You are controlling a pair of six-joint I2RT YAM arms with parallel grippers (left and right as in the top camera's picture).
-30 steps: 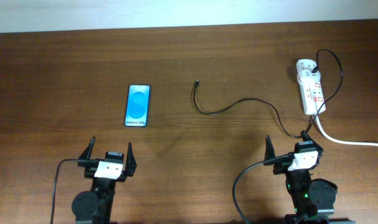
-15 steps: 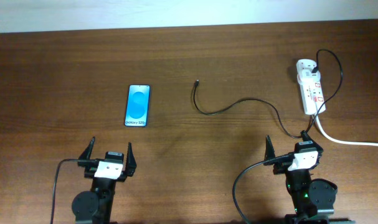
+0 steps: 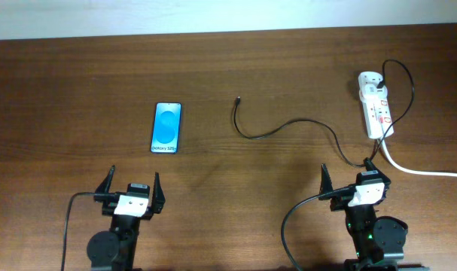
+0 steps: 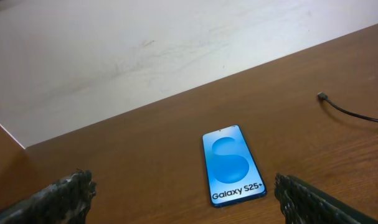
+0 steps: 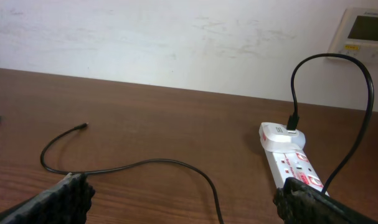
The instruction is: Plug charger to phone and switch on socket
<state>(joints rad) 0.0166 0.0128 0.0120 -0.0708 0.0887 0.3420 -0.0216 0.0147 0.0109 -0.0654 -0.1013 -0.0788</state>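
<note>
The phone [image 3: 166, 127] lies flat on the brown table, blue screen up, left of centre; in the left wrist view [image 4: 231, 163] it lies ahead between my fingers. The charger cable [image 3: 277, 130] curves across the table, its connector tip [image 3: 238, 98] free to the right of the phone, also seen in the left wrist view [image 4: 322, 96] and right wrist view [image 5: 83, 126]. The white socket strip [image 3: 377, 105] lies at the far right, the charger's adapter plugged at its far end [image 5: 282, 135]. My left gripper [image 3: 132, 189] and right gripper [image 3: 350, 178] are open and empty near the front edge.
A thick white cord [image 3: 420, 170] runs from the socket off the right edge. The robots' thicker black cables [image 3: 296, 218] loop beside the arm bases. A pale wall [image 4: 145, 56] stands behind the table's far edge, with a wall controller [image 5: 363, 28] at right.
</note>
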